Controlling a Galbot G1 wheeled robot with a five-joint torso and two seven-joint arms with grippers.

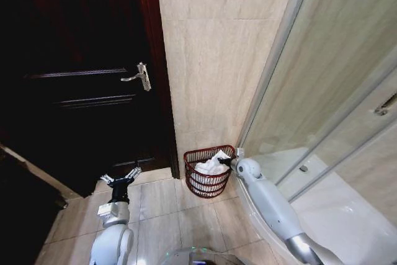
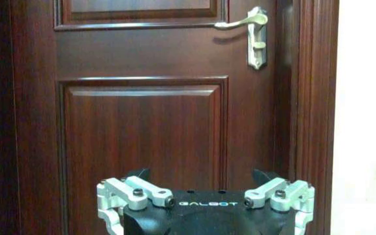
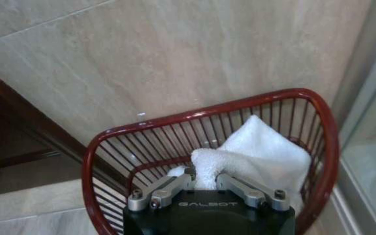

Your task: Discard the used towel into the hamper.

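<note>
While the robot faces the bathroom corner, this is how it all lines up, biggest to smallest:

Tiled wall: beige, running between the door on the left and the glass on the right, straight down to the floor behind the basket.

Door: dark wood, panelled, with a silver lever handle; the left wrist view looks squarely at it.

Shower glass: slanting away on the right, its frame meeting the floor just beside the basket.

Floor: pale tiles.

Hamper: reddish-brown wire basket on the floor, in the corner against the wall, between door frame and shower frame.

Towel: white, bunched inside the hamper, its upper folds rising to about the rim; in the right wrist view it sits right ahead of the fingers.

Right gripper: reaching in over the hamper's rim, fingers drawn close on a fold of the towel, and it has hold of it.

Left gripper: held well above the floor tiles, pointing at the door, well apart from the hamper, fingers spread wide, nothing between them.
</note>
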